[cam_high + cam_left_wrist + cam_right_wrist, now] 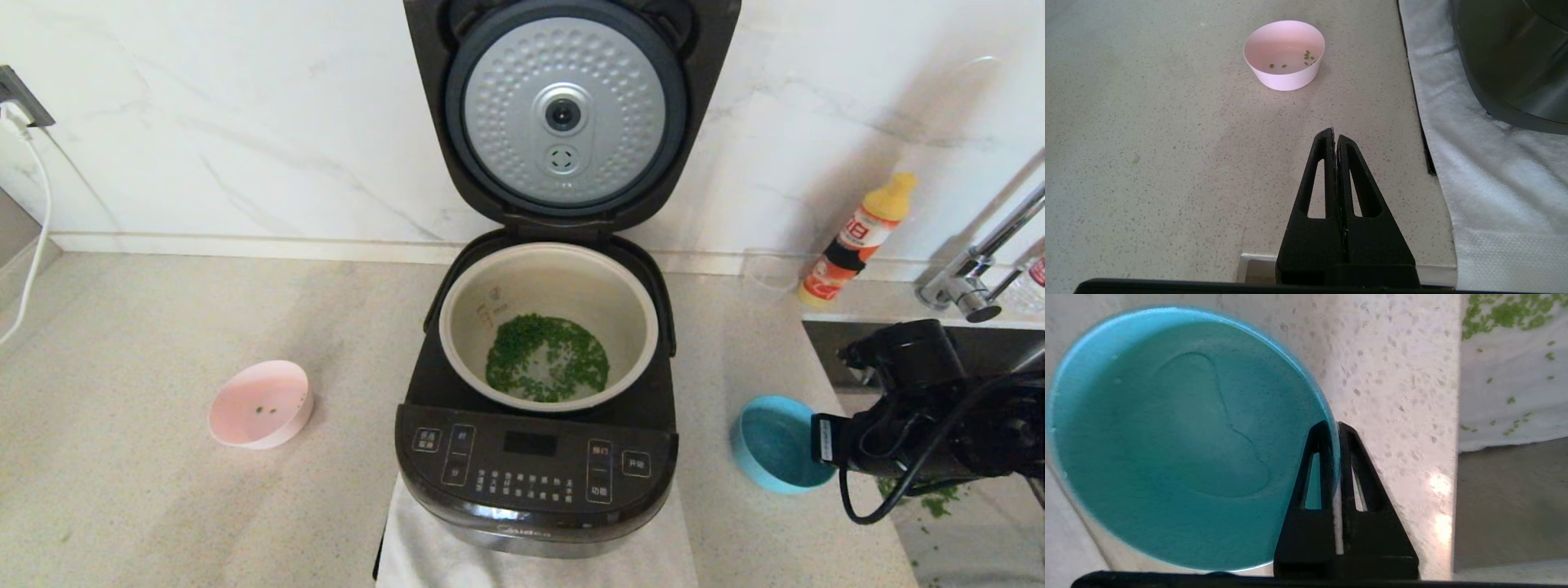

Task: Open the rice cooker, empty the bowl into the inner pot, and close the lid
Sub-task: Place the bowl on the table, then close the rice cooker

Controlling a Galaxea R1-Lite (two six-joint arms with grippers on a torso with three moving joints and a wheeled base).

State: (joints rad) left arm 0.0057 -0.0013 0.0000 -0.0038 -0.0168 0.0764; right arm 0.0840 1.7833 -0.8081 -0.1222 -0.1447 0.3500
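Note:
The black rice cooker (535,469) stands open at the centre, its lid (565,114) upright with the dimpled silver underside showing. The pale inner pot (549,327) holds green bits. An empty blue bowl (775,445) sits on the counter right of the cooker. My right gripper (1334,426) is shut on that bowl's rim (1327,412), one finger inside and one outside. A pink bowl (260,404) with a few green bits sits left of the cooker and shows in the left wrist view (1284,55). My left gripper (1334,134) is shut and empty, near the counter's front edge.
The cooker stands on a white cloth (424,547). A yellow-capped bottle (857,237) and a tap (971,286) stand at the back right by the sink. Green bits (1506,312) lie spilled on a white surface right of the blue bowl. A white cable (33,237) hangs at far left.

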